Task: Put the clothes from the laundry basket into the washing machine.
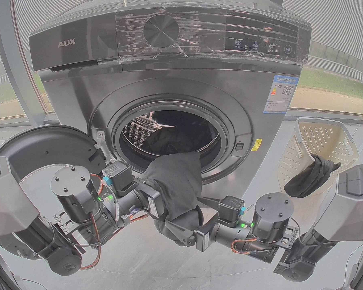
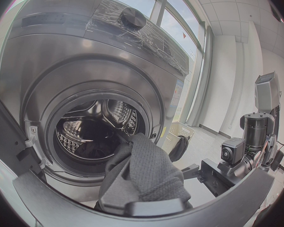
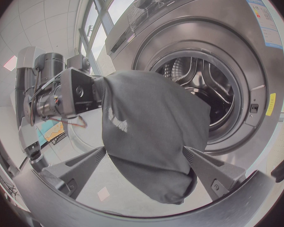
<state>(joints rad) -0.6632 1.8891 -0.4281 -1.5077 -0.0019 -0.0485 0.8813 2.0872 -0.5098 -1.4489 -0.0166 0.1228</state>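
Washing machine (image 1: 169,81), door open. Dark garment (image 1: 177,182) is held up in front of the drum's lower lip, the rest hanging before the machine. Left tool (image 1: 165,212) clamped on it, buried in cloth. Right tool (image 3: 143,150) spread wide, straddling the hanging bulk. Laundry basket (image 1: 326,141) at the machine's right, second garment (image 1: 310,178) over its rim.
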